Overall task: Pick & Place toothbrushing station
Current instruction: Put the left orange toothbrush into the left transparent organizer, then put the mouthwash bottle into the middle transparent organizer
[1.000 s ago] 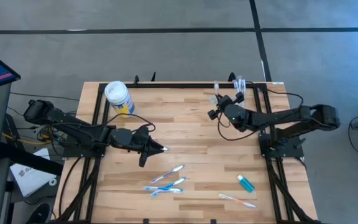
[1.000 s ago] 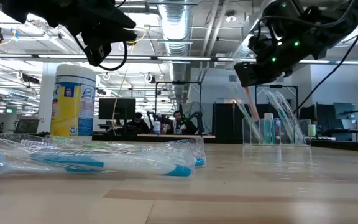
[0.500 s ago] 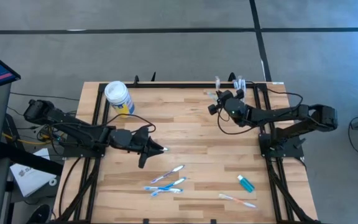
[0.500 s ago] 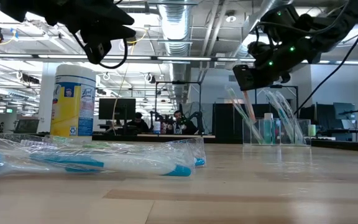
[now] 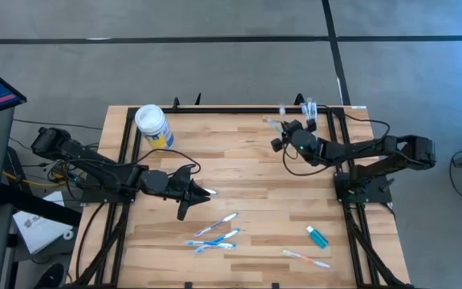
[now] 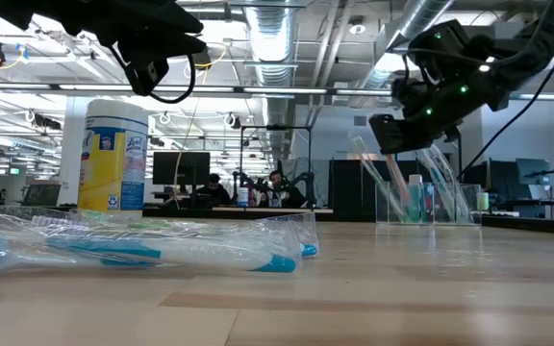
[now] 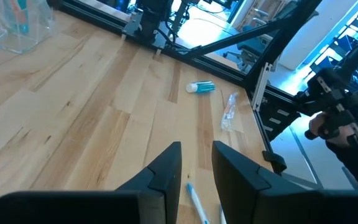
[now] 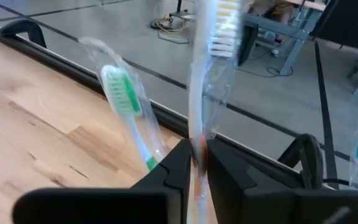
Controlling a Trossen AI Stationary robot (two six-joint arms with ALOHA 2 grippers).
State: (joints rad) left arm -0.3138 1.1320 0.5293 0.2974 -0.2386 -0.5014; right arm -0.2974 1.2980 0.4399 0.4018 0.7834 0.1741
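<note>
The clear cup (image 6: 427, 197) stands at the table's far right (image 5: 309, 113), with a green-bristled brush (image 8: 127, 106) and other wrapped brushes upright inside. My right gripper (image 8: 197, 163) is just above the cup, at its left side (image 6: 404, 133), starting to open around a wrapped toothbrush (image 8: 211, 74) with a pink handle. My left gripper (image 7: 196, 167) hovers over the table's middle (image 5: 207, 193), narrowly open and empty. My right gripper has the wrapped toothbrush's handle (image 8: 197, 147) between its two fingers, through the clear wrapper. The fingers point roughly level toward the table's far edge and lie across the handle. The brush stands upright, white bristles (image 8: 225, 26) on top; its lower end (image 6: 390, 181) reaches down into the cup.
A white-lidded yellow-and-blue canister (image 5: 152, 126) stands at the far left. Wrapped blue-and-white toothbrushes (image 5: 215, 233) lie near the front middle, a small blue tube (image 5: 318, 236) and another wrapped brush (image 5: 306, 258) at the front right. A black frame rail runs along the far edge (image 5: 231, 110).
My right gripper, now starting to open around the brush, has moved a little toward the cup and come down, lowering the brush's handle into the cup.
</note>
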